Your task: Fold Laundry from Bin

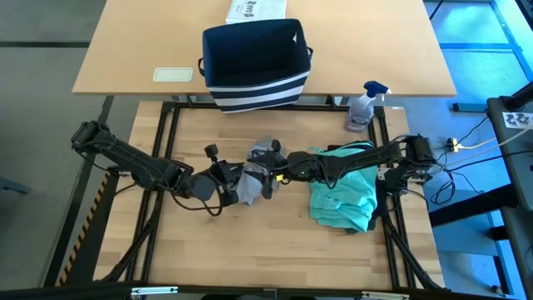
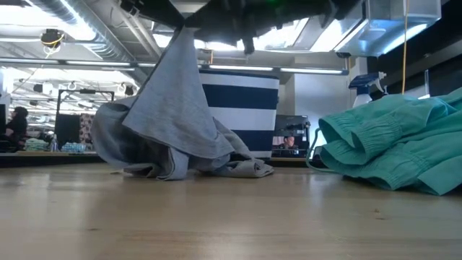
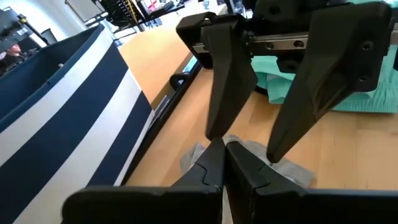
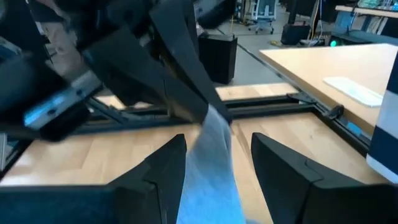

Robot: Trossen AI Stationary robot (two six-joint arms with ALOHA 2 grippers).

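Note:
A grey garment (image 1: 254,185) of the laundry sits mid-table, pulled up into a peak (image 2: 180,94). My left gripper (image 1: 248,177) is shut on that peak. My right gripper (image 4: 217,142) faces it from the table's right, open. Its two fingers stand on either side of the hanging grey strip (image 4: 211,174), with gaps showing. A teal garment (image 1: 341,198) lies crumpled on the table's right half. The navy bin (image 1: 254,60) with white stripes stands on the far table. My left gripper pinches the top of the grey garment's raised part (image 4: 210,121) between its two shut fingertips (image 3: 214,163). The fingers come from the table's left, slanting slightly down. The cloth hangs below them like a tent, and its lower part (image 2: 180,165) lies bunched on the table.
A spray bottle (image 1: 363,105) stands at the far right edge of the work table. A white printed box (image 1: 254,10) sits behind the bin, and a pale pad (image 1: 173,74) lies to its left. Bare wood lies along the near edge.

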